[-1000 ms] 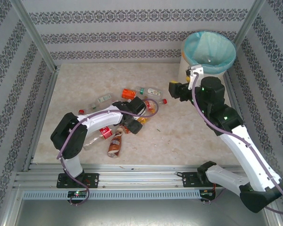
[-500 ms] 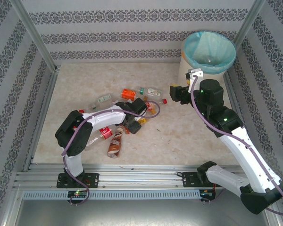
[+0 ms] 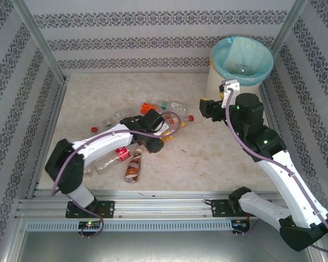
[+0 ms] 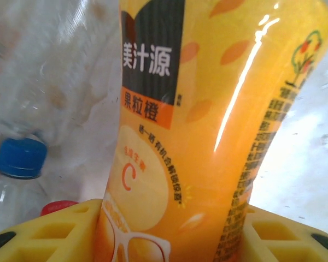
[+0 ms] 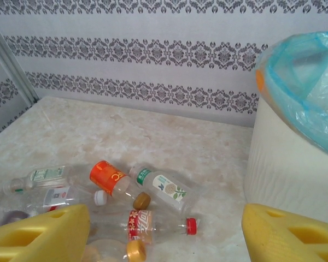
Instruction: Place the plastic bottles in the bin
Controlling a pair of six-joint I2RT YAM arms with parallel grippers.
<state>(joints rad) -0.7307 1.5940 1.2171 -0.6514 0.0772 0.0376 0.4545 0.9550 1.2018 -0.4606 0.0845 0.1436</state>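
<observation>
Nearest the arm bases, on the marble-patterned table [image 3: 213,158], a brown bottle [image 3: 134,166] lies flat. A clear bottle with a red label [image 3: 117,155] lies just to its left. Just beyond them the other plastic bottles [image 3: 148,108] are scattered in a loose heap left of the table's middle, all lying down, and the left arm reaches into that heap. In its wrist view the left gripper [image 4: 172,218] has closed in on an orange juice bottle [image 4: 208,109]. Its yellow fingers [image 4: 54,229] sit against both sides of the glossy orange label. Whether the bottle is off the table I cannot tell. A crumpled clear bottle [image 4: 54,71] lies close on the left of it, with a blue cap [image 4: 21,158] lower down. A red cap [image 4: 57,206] peeks out just by the left finger. Farther right, the right gripper [image 3: 204,107] hovers above the table between the heap and the bin, its jaws spread wide and holding nothing. From its wrist camera the two yellow fingers [image 5: 38,234] stand well apart. Beyond them lie a bottle with a red cap [image 5: 153,224], an orange-labelled bottle [image 5: 106,176] and a bottle with a white-and-green label [image 5: 164,188]. At the far right corner the bin [image 3: 214,82] stands upright against the patterned wall. A teal bag [image 5: 311,82] is folded over its rim, and the bin is well apart from the heap.
</observation>
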